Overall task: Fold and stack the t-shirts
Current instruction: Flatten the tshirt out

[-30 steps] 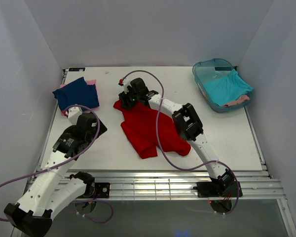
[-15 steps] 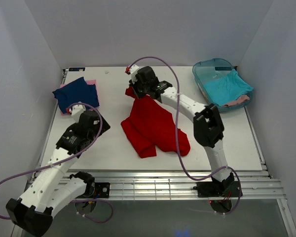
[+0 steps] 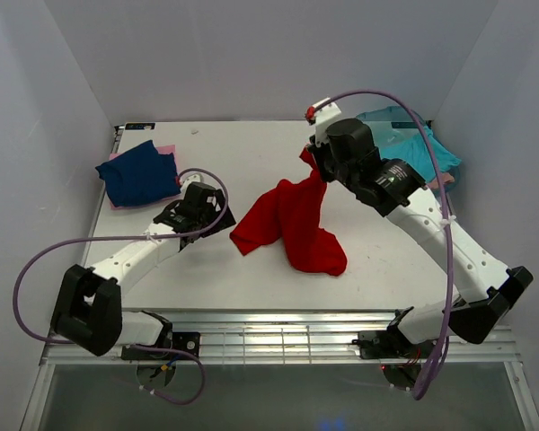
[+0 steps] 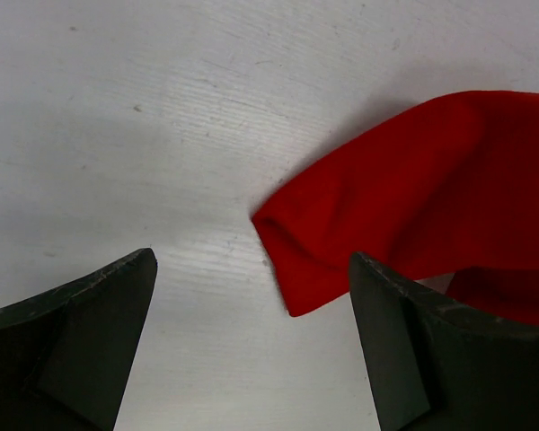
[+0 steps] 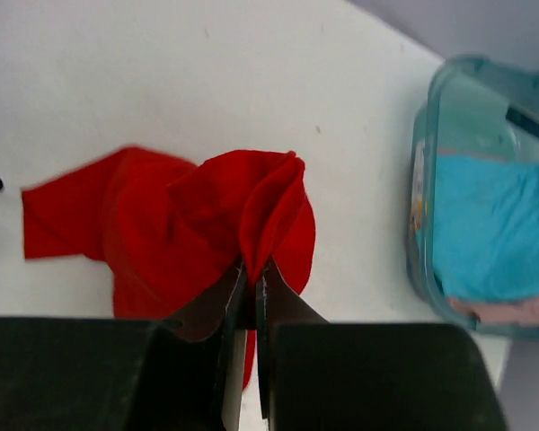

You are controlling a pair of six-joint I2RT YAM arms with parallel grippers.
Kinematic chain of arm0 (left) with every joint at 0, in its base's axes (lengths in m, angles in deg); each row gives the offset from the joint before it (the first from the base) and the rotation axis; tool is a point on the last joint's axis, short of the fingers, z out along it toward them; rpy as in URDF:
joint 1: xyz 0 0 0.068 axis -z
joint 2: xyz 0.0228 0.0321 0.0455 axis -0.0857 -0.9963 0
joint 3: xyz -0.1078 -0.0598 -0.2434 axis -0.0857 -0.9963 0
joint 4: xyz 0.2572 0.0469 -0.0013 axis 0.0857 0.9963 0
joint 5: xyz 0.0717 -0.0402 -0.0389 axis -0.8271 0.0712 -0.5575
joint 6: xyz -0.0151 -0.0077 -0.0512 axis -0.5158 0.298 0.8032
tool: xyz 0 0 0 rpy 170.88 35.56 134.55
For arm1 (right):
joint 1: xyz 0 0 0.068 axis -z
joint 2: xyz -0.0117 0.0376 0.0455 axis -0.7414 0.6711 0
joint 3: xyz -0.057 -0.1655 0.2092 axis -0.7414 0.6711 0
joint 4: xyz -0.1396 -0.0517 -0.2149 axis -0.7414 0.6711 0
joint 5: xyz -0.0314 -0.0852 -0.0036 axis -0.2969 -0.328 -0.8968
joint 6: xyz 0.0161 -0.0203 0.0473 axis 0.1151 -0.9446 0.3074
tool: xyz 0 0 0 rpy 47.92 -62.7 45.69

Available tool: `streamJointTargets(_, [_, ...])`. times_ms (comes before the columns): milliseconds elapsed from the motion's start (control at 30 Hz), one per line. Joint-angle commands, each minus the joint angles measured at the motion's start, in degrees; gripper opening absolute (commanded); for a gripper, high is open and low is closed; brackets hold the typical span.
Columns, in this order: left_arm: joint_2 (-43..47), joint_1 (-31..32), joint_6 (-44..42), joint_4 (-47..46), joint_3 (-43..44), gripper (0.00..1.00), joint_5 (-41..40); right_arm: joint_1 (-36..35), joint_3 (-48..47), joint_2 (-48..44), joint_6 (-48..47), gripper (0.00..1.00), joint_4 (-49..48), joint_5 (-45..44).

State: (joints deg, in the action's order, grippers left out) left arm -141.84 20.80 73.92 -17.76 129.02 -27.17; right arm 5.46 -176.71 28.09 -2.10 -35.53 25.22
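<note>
The right gripper is pinching the red shirt above the white table; the left gripper is hovering spread beside it; pale walls are enclosing both.

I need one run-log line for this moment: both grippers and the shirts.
right gripper: shut on red t-shirt, one end raised | left gripper: open, by the shirt's loose end | navy t-shirt: folded, far left corner

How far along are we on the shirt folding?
Done: the navy shirt lies folded on a pink one. In hand: the right pincer is shut on the red shirt, holding it up unfolded; the left pincer is open beside its edge. Left: fold red, plus the turquoise shirt and pink cloth in the tub.
</note>
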Motion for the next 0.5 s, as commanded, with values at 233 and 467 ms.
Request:
streamJointTargets(233, [-14.0,1.0,-0.3,-14.4,9.1,0.98,3.4,-0.4,0.5,-4.6,21.2,0.08,36.2,-10.5])
streamJointTargets(467, [-33.2,2.1,-2.0,-16.5,24.9,0.98,1.9,-0.5,6.9,-9.1,24.3,0.08,34.7,-6.1])
